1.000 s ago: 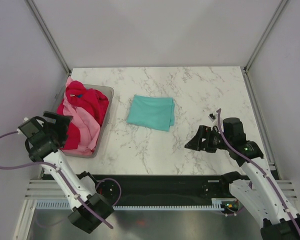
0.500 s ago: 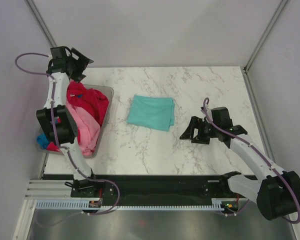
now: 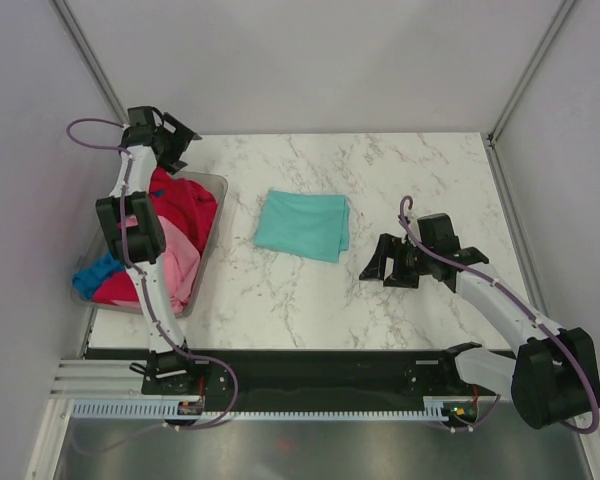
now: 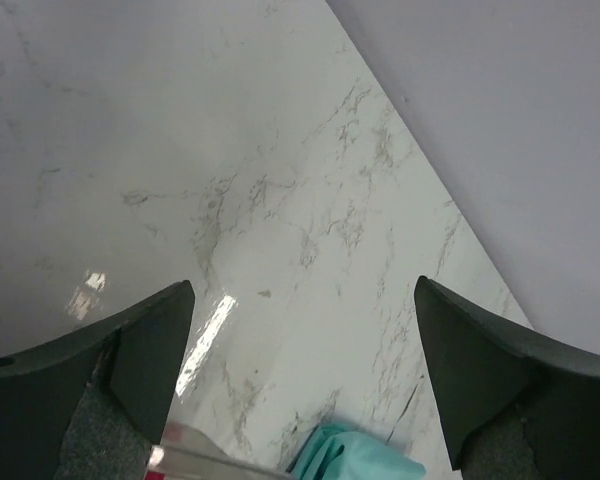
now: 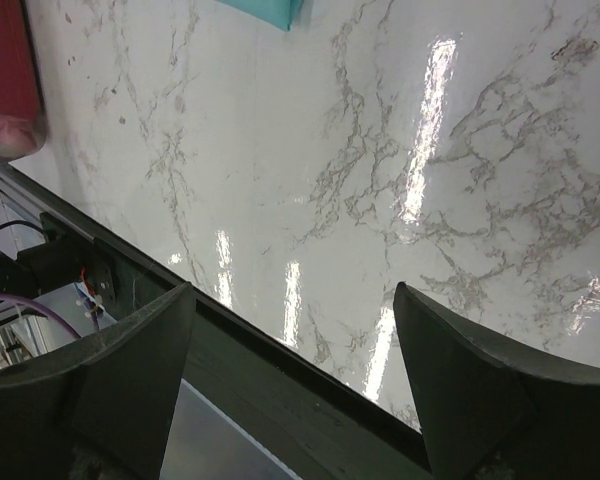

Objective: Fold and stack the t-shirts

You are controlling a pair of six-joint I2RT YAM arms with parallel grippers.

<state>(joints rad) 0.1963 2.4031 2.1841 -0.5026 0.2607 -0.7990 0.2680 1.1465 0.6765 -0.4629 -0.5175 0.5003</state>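
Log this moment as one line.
left pincer: open, empty, by tub far end | right pincer: open, empty, over table | teal shirt: folded on table | tub: unfolded shirts heaped

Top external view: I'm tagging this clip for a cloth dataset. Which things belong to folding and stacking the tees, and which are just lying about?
Part of the job: folded teal t-shirt; unfolded red t-shirt, pink t-shirt and blue t-shirt.
Just there: grey tub with the unfolded heap; marble table.
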